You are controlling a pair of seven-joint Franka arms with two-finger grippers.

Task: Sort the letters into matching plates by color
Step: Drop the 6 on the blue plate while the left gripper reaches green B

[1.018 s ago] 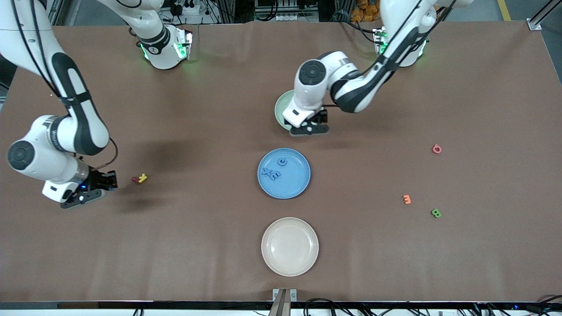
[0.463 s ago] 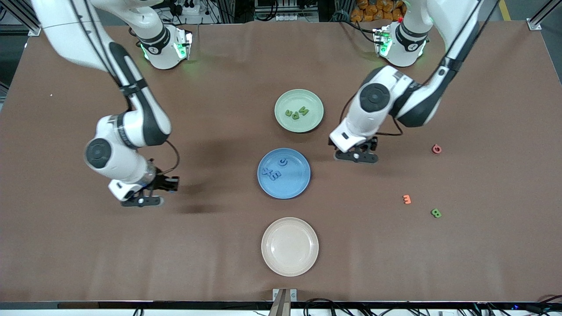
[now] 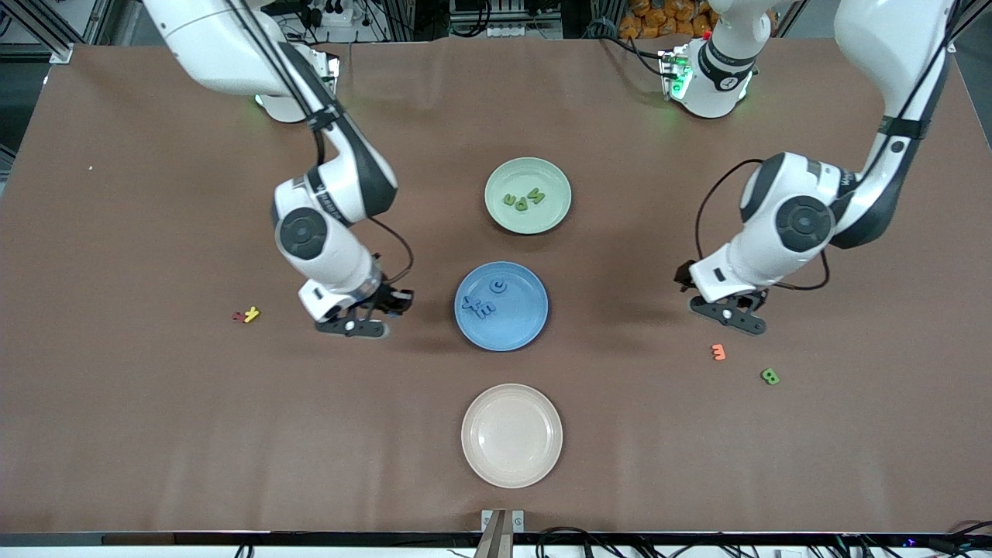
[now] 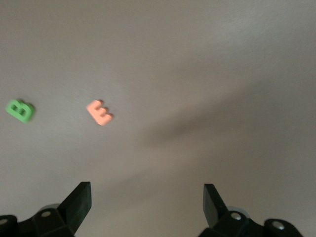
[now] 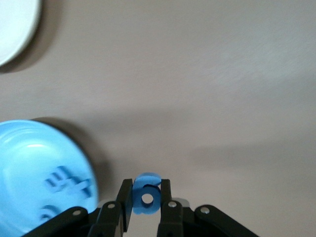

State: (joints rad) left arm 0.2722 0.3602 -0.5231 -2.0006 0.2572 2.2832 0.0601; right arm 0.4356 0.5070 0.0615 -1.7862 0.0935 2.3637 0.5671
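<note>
Carrying the last blue letter to its plate.

My right gripper (image 5: 146,212) is pinching a blue letter (image 5: 146,196), mid-frame beside the blue plate (image 3: 527,325); next I'm releasing over it. My left gripper (image 4: 147,197) is hanging wide open, empty, lower right near green B (image 3: 769,377).

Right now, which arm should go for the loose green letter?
Left. Its open left gripper hangs over bare table beside the green letter and an orange one. The right gripper is shut on a blue letter next to the blue plate.

light: even overhead | shadows: soft under arms | wrist views: blurred
</note>
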